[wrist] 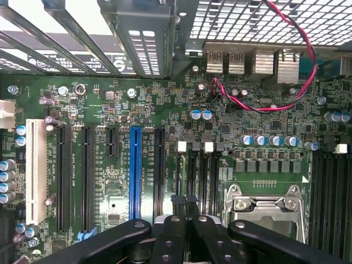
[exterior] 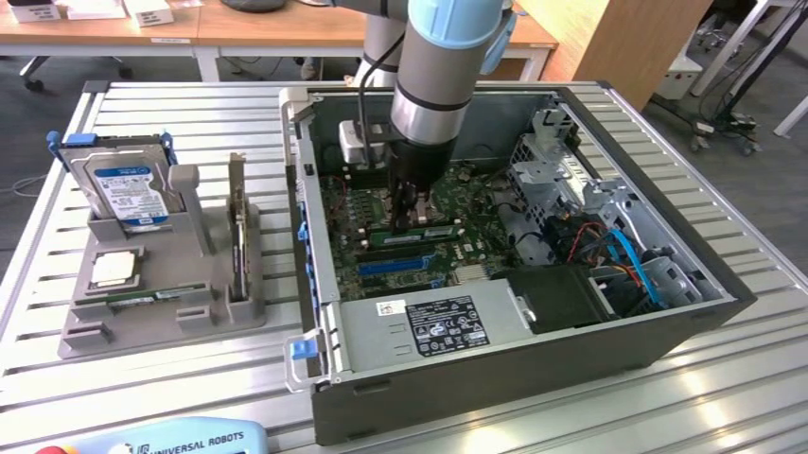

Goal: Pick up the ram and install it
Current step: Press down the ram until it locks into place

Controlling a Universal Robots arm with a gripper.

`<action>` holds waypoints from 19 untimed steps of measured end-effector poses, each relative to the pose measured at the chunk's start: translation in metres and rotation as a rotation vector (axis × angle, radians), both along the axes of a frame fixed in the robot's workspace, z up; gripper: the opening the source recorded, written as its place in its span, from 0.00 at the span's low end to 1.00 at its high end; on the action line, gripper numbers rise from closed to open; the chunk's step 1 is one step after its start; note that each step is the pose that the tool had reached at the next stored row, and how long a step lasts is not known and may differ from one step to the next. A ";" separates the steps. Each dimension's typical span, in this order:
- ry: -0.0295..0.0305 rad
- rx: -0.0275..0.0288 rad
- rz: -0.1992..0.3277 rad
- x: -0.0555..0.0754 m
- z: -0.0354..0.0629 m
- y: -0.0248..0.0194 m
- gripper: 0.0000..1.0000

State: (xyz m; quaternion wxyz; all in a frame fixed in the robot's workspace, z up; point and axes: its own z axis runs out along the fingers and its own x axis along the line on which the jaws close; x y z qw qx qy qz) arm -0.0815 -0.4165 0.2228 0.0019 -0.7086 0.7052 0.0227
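Down inside the open computer case (exterior: 505,364), the gripper (exterior: 411,222) stands upright over the motherboard (exterior: 486,203), its dark fingers drawn together. In the exterior view a short green stick with dark chips, taken to be the ram (exterior: 432,232), lies directly under the fingertips, running along the board toward the exterior view's right. It sits at the level of the memory slots. The fingers do not pinch its top edge; whether they press on it cannot be told.

From the wrist view the gripper (wrist: 185,201) hangs with its tips meeting over the memory slots (wrist: 201,170), which run in a close row beside the silver processor socket (wrist: 264,206). The slots' white end clips (wrist: 182,146) show just beyond the tips.

As for handling, the ram is probably very light and stiff, yet thin and brittle, with chips and edge contacts that dislike scraping. The sound hold appears to be across the two flat faces near the middle of the long top edge, which keeps the stick square to the slot. Off-centre pressure would likely tilt it or seat one end alone.
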 end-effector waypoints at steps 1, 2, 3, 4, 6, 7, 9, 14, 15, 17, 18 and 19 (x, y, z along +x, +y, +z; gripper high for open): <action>0.0000 0.0001 0.000 0.000 -0.0001 0.0000 0.10; -0.0001 0.0001 0.000 0.000 -0.0001 0.0000 0.10; -0.0001 0.0003 0.000 0.000 -0.0002 0.0000 0.10; -0.0002 0.0003 0.000 0.000 -0.0002 0.0001 0.10; -0.0003 0.0004 0.000 0.000 -0.0003 0.0001 0.10; -0.0002 0.0004 0.000 0.000 -0.0004 0.0000 0.10; -0.0001 0.0004 0.000 0.000 -0.0006 0.0000 0.10; -0.0002 0.0004 0.000 0.000 -0.0007 0.0001 0.10; -0.0002 0.0004 0.000 0.000 -0.0007 0.0001 0.10; -0.0001 0.0002 0.000 0.000 -0.0016 0.0000 0.10; -0.0001 0.0002 0.000 0.000 -0.0016 0.0000 0.10; -0.0001 0.0001 0.000 0.000 -0.0016 0.0000 0.10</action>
